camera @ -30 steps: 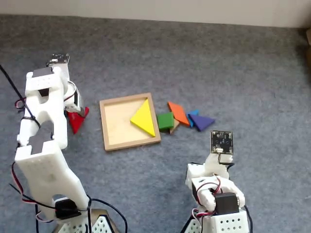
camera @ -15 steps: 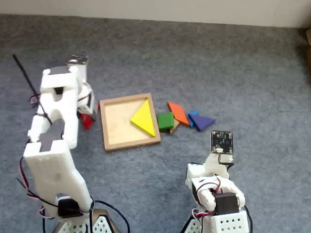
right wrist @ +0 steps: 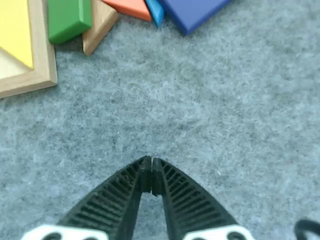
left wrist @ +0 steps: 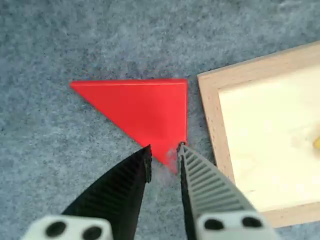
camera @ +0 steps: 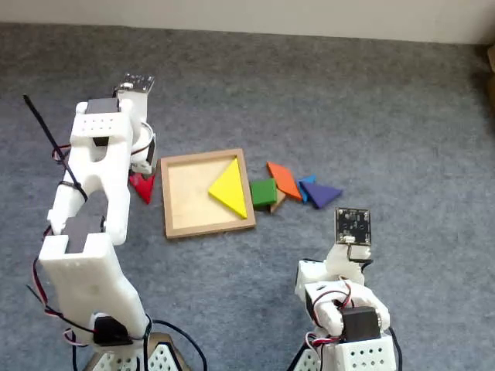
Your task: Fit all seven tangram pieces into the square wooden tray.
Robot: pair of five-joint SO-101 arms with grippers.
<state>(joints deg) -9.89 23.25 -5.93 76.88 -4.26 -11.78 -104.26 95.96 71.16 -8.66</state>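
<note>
Over the last second the left arm is swinging in toward the tray, and its left pincer (left wrist: 164, 159) is bringing the red triangle (left wrist: 145, 107) with it. The piece is now lying just beside the left rim of the wooden tray (camera: 165, 202), where 1 second ago it was sitting well apart from it. The pincer is clamped on 1 corner of the triangle, its tips pinching the point. Whether the piece is being lifted or is sliding along the grey table (camera: 371, 116) is hard to tell.

Inside the tray, the yellow triangle (camera: 229, 188) is resting against the right rim and is not shifting. To the right of the tray, the green square (camera: 263, 192), tan piece (camera: 278, 203), orange parallelogram (camera: 284, 179), light blue piece (camera: 308, 182) and dark blue triangle (camera: 320, 193) are lying clustered as before. The right pincer (right wrist: 151, 174) is hanging with its tips together over bare table, unmoved.

So 1 of 7 pieces is sitting in place, and the red triangle is probably heading in as the 2nd, though it is still needing to clear the rim.
</note>
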